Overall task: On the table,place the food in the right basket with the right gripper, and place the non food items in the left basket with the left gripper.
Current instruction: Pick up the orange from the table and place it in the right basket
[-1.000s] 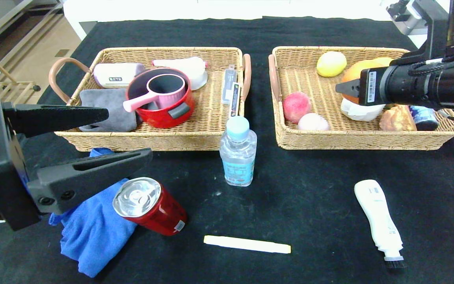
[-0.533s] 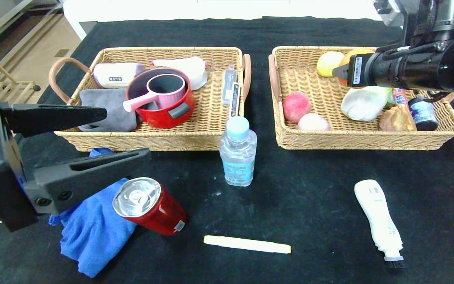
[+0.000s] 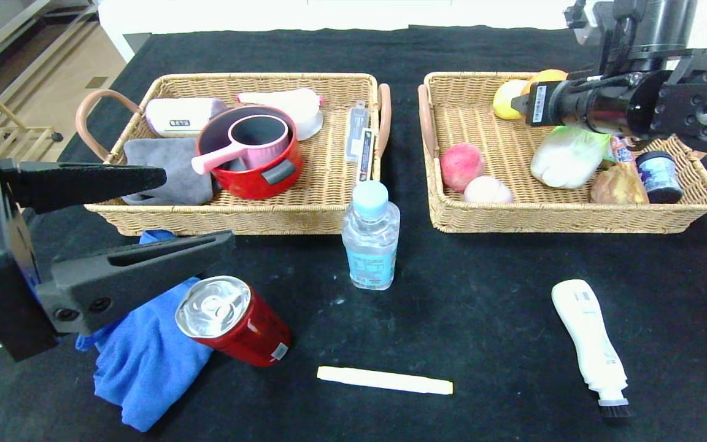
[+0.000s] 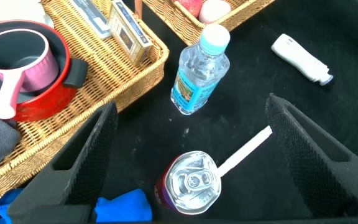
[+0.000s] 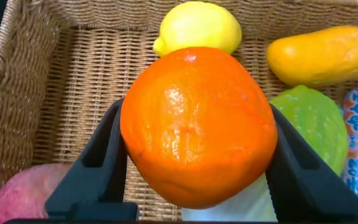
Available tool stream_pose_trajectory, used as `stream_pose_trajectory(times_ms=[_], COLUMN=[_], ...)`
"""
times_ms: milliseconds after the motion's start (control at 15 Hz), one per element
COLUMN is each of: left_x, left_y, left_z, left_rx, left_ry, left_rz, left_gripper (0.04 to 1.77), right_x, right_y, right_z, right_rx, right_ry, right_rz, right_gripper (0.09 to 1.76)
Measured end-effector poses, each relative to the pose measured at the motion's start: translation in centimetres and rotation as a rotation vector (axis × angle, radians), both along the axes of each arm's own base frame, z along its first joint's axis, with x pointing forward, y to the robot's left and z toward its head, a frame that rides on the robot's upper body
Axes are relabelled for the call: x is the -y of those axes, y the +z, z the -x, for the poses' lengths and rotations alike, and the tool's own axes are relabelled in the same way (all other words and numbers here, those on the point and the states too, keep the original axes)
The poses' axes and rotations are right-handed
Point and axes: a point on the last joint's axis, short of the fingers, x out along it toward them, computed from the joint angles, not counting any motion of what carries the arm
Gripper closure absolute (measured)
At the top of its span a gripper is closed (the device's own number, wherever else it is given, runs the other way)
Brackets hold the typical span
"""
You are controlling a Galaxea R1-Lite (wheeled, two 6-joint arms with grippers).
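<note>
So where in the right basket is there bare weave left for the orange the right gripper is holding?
The right gripper holds the orange over the right basket. Bare weave shows in its inner half, between the lemon at the back and the two peaches at the front. The outer half is crowded with cabbage, bread and jar.

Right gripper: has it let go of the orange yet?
No. The right gripper has both fingers clamped on the orange above the right basket.

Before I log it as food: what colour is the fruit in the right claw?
Orange, clearest in the right wrist view.
</note>
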Motion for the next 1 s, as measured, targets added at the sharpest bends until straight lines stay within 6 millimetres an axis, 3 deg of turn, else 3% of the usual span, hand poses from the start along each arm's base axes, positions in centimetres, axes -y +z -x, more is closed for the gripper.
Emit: stream_pose_trajectory(times_ms=[600, 1000], left_x=[0.0, 0.0], left_y=[0.0, 0.0], left_z=[0.0, 0.0], left_rx=[0.0, -0.001], left_ry=[0.0, 0.0], left_rz=[0.0, 0.0], left_gripper=[0.09, 0.09], right_x=[0.1, 0.1], right_y=[-1.1, -1.2], right_z=[-1.4, -1.4], right_rx=[0.002, 0.001], right_ry=[-0.001, -0.002], right_rz=[0.007, 0.008], right_gripper=[0.58, 0.33])
